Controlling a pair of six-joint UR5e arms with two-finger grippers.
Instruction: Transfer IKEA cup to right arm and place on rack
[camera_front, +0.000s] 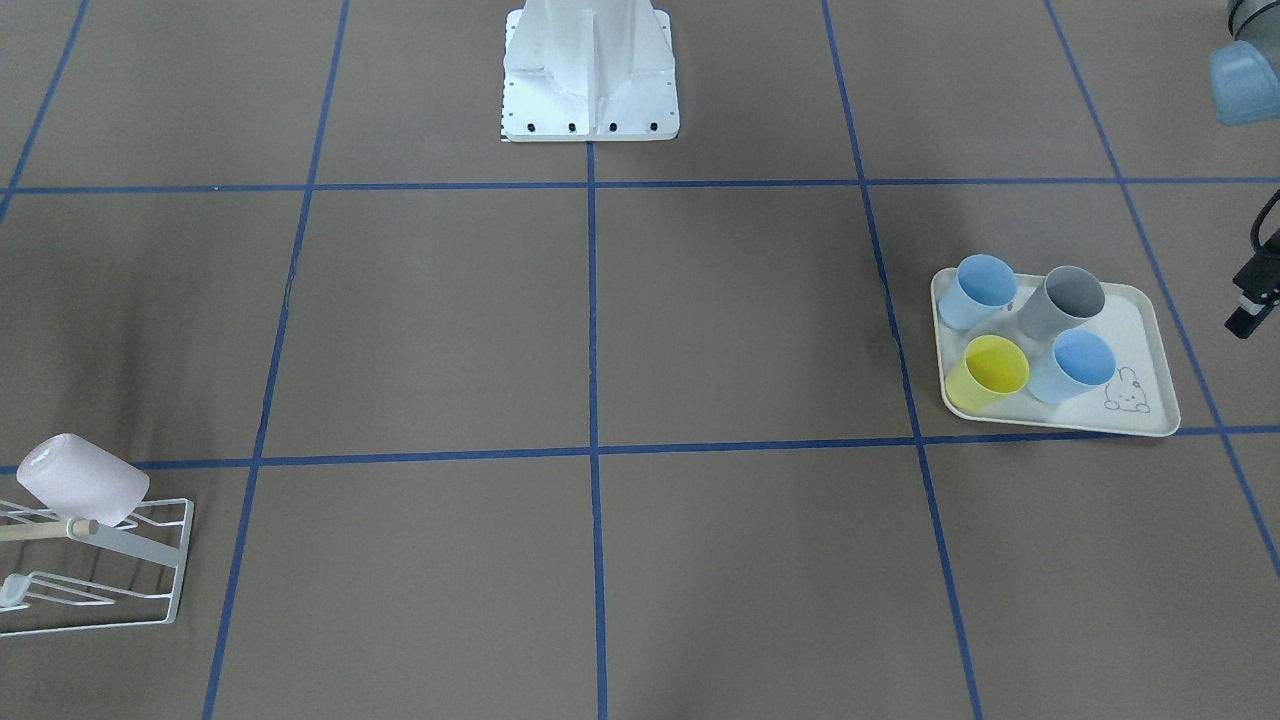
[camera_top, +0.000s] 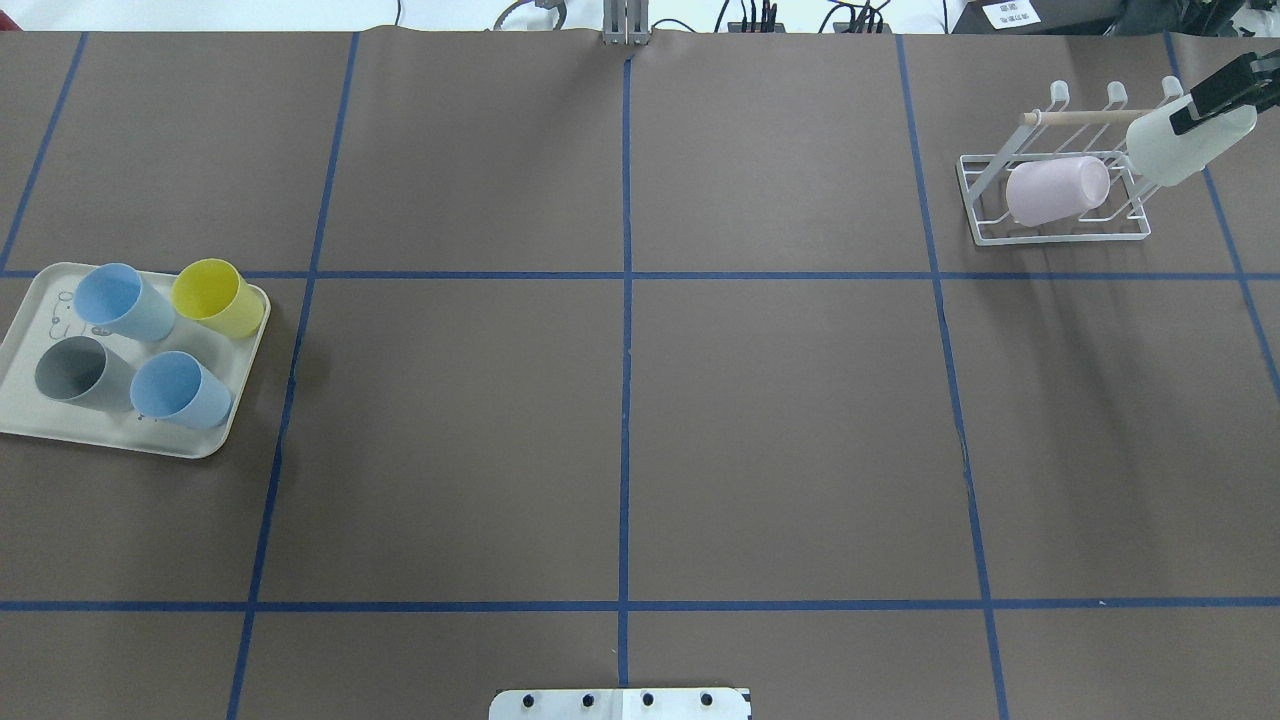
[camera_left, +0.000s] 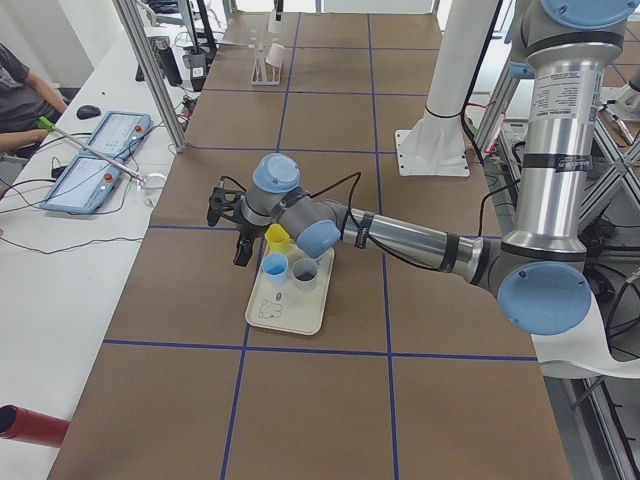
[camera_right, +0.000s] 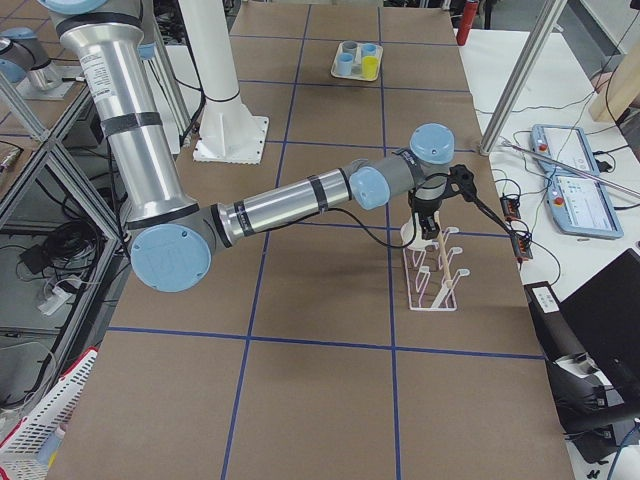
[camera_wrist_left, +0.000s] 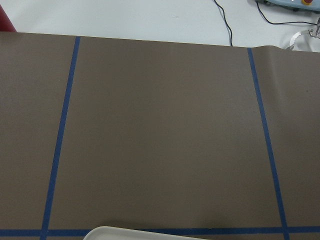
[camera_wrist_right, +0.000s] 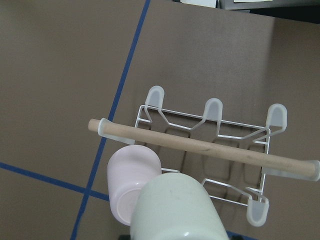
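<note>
My right gripper (camera_top: 1200, 108) is shut on a pale whitish-green IKEA cup (camera_top: 1185, 145), held tilted over the right end of the rack. The cup (camera_wrist_right: 175, 207) fills the bottom of the right wrist view, just above the rack's wooden rod (camera_wrist_right: 200, 146). The white wire rack (camera_top: 1050, 232) stands at the table's far right and carries a pink cup (camera_top: 1057, 190) lying on its prongs. My left gripper (camera_front: 1252, 300) hangs by the tray of cups; it is open. It holds nothing that I can see.
A cream rabbit-print tray (camera_top: 120, 440) on the left holds several upright cups in blue, yellow and grey. The white robot pedestal (camera_front: 590, 80) stands at the table's middle edge. A person (camera_left: 20, 90) sits at a side desk with tablets.
</note>
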